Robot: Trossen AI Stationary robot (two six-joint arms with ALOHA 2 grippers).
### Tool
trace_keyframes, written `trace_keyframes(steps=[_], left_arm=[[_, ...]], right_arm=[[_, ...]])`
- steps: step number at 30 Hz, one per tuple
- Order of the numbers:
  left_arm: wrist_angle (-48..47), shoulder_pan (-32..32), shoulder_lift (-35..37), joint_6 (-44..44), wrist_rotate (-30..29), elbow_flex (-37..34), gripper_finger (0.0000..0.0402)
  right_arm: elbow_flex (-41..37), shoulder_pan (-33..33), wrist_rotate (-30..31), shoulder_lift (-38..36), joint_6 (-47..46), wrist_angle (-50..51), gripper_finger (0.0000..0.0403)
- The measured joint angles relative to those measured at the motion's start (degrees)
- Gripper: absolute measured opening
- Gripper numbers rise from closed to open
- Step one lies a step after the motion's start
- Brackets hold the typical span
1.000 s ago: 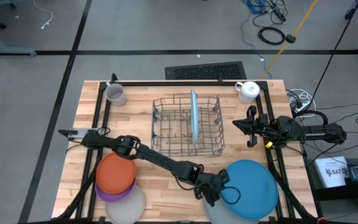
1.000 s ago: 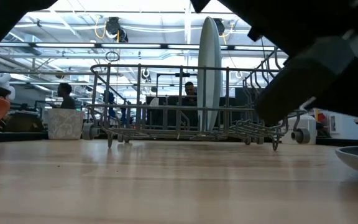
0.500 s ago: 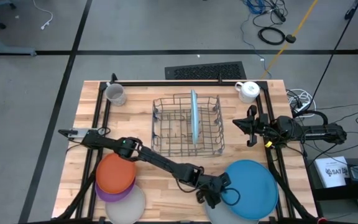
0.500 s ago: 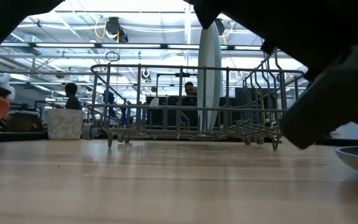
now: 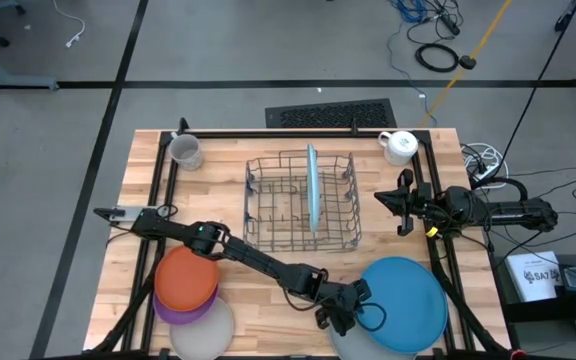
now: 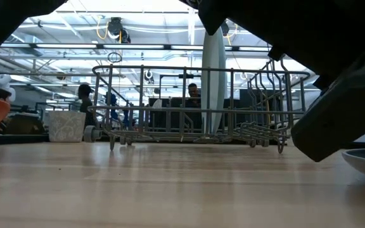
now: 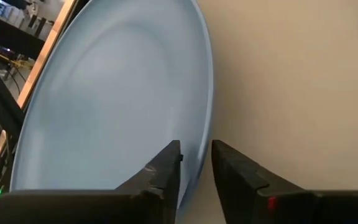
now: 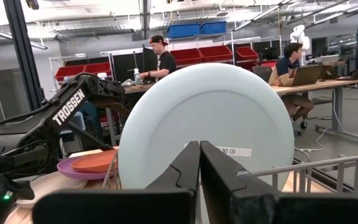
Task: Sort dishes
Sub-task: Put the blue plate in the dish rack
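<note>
Left claw (image 7: 194, 163), fingers narrowly apart, is straddled over the large round blue plastic plate's (image 5: 408, 300) rim; closing and lifting are likely needed next.

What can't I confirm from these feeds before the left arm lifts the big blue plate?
- Left gripper: left wrist view shows its fingers straddling the large round blue plastic plate's rim; actual contact is unclear.
- Whitish-grey plate beneath the blue one: high view, mostly covered and cut by the picture's edge.
- Purple plate: only a sliver shows under the orange plate.
- Low view: the left arm blocks the right side.
</note>
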State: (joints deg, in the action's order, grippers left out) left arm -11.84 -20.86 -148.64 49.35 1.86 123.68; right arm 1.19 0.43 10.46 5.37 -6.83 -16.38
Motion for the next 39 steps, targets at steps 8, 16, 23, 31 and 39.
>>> trace_keyframes(steps=[8, 16, 23, 31, 39], left_arm=[[0.4, 0.1, 0.0, -0.4, 0.4, 0.0, 0.0009], [-0.9, -0.2, 0.2, 0.2, -0.8, 0.0, 0.0004], [-3.6, -2.3, 2.2, 2.7, -6.6, 0.0, 0.0002], [-5.2, -3.9, 8.1, 2.3, -12.2, 0.0, 0.0001], [-11.5, -4.4, 14.9, -10.0, -12.0, 0.0, 0.0000]], right_arm=[[0.0, 0.0, 0.0, 0.0, 0.0, 0.0, 0.0009], [0.0, 0.0, 0.0, 0.0, 0.0, 0.0, 0.0009], [0.0, 0.0, -0.2, 0.0, 0.0, -5.3, 0.0009], [0.0, 0.0, -5.8, 0.0, 0.0, -21.9, 0.0009], [0.0, 0.0, -14.7, 0.0, -4.7, -44.7, 0.0009]])
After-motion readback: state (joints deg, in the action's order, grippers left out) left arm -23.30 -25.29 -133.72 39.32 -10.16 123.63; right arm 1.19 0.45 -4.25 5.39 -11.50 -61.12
